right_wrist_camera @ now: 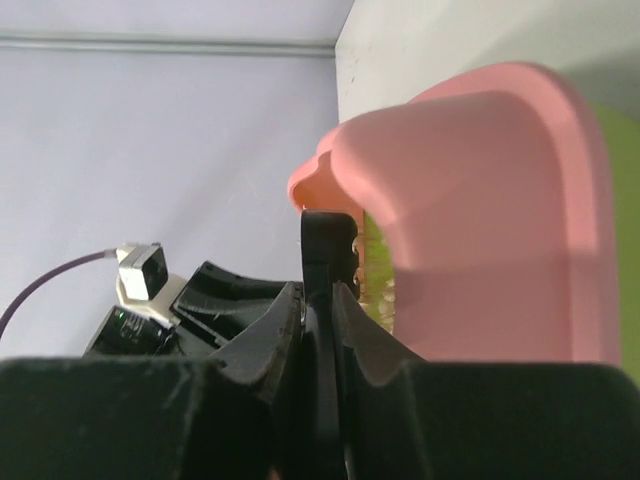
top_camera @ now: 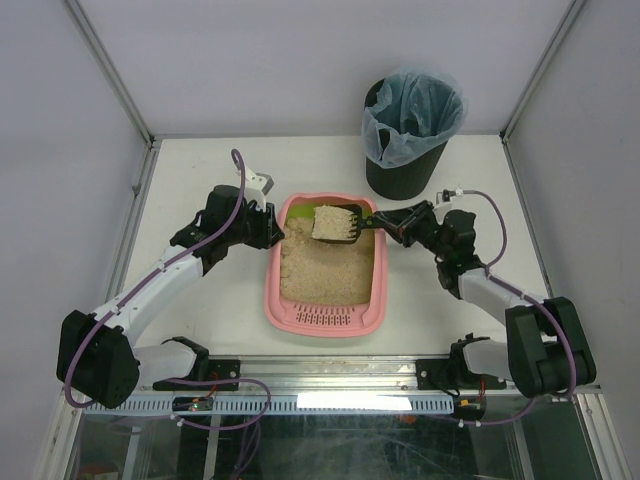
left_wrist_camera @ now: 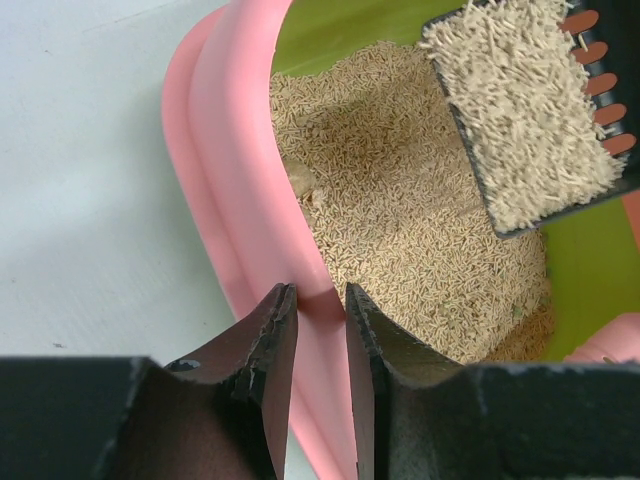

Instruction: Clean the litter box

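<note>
Nearest the lens, the left gripper (left_wrist_camera: 320, 298) is seen pinched narrowly on the left rim of the litter box (top_camera: 325, 320), which is set centrally on the table (top_camera: 200, 190), while the right gripper (right_wrist_camera: 318, 292) is clamped fully on the handle of a litter-laden scoop (top_camera: 337, 222) held over the box's far end.

Pink litter box (top_camera: 325, 318) holds beige litter (top_camera: 320, 270); bin bag (top_camera: 415, 115) seems bluish.
</note>
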Controlling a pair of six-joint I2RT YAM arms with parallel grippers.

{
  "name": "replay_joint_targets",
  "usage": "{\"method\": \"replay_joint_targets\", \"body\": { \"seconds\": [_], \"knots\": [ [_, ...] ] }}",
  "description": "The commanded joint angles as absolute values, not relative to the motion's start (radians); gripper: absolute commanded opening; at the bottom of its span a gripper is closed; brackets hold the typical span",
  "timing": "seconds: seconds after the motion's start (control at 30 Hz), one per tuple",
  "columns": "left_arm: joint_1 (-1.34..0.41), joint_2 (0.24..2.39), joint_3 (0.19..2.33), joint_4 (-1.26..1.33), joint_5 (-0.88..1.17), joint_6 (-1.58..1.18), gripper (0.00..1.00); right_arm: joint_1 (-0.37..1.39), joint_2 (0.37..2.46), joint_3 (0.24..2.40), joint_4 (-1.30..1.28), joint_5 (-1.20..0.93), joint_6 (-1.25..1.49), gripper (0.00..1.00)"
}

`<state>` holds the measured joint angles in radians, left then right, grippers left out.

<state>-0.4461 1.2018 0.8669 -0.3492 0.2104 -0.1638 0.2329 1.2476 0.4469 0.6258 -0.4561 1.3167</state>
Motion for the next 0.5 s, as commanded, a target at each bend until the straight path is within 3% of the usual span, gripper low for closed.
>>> {"method": "replay_joint_targets", "body": {
  "seconds": [0.0,0.13,0.23,0.37,0.47],
  "knots": [
    [-0.457,1.176,0.882,-0.331,0.224,-0.134,0.26,0.190,1.212,0.439,0.751,-0.444,1.384,0.00],
    [-0.457,1.170,0.875,-0.331,0.225,-0.136,0.26,0.250,1.283,0.517,0.789,-0.549,1.340,0.00],
    [-0.457,1.173,0.880,-0.332,0.222,-0.133,0.26,0.180,1.245,0.445,0.782,-0.460,1.405,0.00],
    [-0.458,1.167,0.875,-0.331,0.218,-0.134,0.26,0.254,1.298,0.531,0.777,-0.552,1.344,0.00],
    [-0.457,1.175,0.884,-0.334,0.218,-0.132,0.26,0.188,1.251,0.451,0.763,-0.462,1.404,0.00]
  ]
}}
